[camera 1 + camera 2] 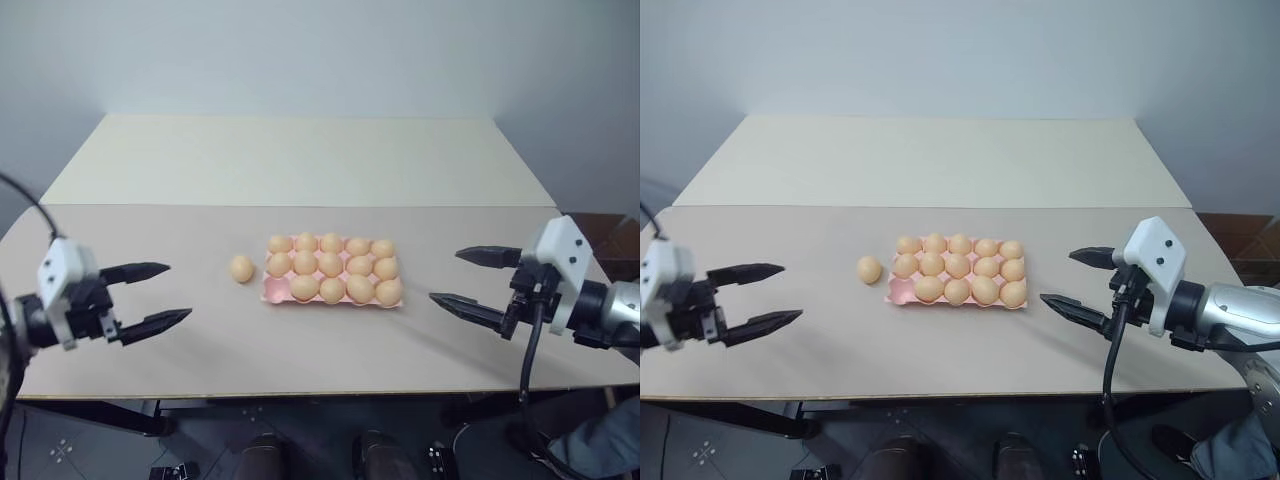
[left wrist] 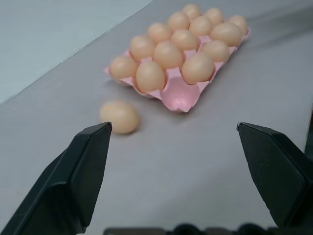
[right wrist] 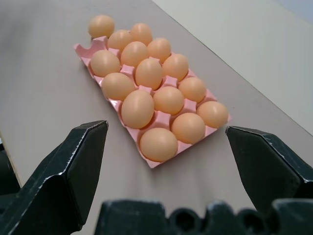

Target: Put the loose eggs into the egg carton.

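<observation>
Eggs fill nearly every cup of the pink egg carton point(image 1: 275, 291) at mid-table; we count one empty corner cup, nearest the single loose egg point(image 1: 241, 268) lying just beside it on the table point(image 1: 300, 160). We see the left gripper point(image 1: 155, 296) spread wide and empty, and the right gripper point(image 1: 468, 281) likewise wide and empty, well apart on either side.

We can read no text, label, brand, number or sign in these pictures. The egg carton point(image 1: 333, 291), the eggs and the table point(image 1: 300, 160) carry no writing that we can make out.
</observation>
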Robot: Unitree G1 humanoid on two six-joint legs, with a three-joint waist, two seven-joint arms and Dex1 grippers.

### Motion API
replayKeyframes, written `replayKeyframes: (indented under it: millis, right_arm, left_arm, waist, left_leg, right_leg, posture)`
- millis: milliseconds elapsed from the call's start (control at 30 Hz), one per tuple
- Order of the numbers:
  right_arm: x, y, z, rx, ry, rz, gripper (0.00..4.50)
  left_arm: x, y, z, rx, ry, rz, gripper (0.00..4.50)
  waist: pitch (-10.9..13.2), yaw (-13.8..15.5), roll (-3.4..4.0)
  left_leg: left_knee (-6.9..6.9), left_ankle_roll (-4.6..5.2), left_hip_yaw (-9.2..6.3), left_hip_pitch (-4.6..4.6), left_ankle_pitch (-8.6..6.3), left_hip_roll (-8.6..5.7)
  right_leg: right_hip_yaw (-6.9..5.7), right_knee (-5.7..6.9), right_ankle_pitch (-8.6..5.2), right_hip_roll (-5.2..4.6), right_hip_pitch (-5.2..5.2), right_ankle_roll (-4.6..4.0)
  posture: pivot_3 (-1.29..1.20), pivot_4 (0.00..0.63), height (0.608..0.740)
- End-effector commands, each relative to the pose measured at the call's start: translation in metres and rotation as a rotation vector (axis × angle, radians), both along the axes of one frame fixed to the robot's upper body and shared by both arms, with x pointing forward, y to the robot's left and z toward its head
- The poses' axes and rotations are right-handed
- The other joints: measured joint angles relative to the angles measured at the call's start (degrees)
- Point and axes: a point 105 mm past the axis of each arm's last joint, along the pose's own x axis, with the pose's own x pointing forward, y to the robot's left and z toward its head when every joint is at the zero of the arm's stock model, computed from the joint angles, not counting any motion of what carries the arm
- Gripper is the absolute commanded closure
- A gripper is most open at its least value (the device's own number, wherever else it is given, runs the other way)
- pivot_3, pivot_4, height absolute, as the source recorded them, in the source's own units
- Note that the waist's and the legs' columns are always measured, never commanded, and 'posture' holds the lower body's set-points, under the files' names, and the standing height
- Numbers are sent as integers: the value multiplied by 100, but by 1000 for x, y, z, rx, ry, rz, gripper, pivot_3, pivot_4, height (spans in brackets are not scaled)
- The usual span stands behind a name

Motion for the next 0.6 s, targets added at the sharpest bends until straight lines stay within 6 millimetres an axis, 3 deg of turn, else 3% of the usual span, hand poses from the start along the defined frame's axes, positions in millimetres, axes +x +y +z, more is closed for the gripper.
replayKeyframes:
  millis: [33, 367, 600]
  right_arm:
    - [1, 2, 9, -10, -61, 21, 0]
    - [0, 2, 10, -11, -66, 15, 0]
    - [1, 4, 12, -11, -78, 7, 0]
  left_arm:
    - [-2, -2, 4, 13, -54, 24, 36]
    - [12, -6, 11, -40, -48, 58, 36]
    - [81, -24, 13, -110, 52, 269, 36]
  waist:
    - [0, 47, 0]
    - [0, -1, 0]
    - [2, 31, -4]
  left_leg:
    - [2, -1, -2, 1, 1, 0]
    - [-2, 0, 0, 25, 1, 3]
    - [3, 0, -10, 35, 2, -3]
  right_leg:
    - [-4, 2, 0, 0, 3, -1]
    - [3, 0, 2, 9, 24, -3]
    - [-5, -1, 3, 8, 46, -1]
  posture:
    - [0, 150, 740]
    - [0, 150, 740]
    - [0, 150, 740]
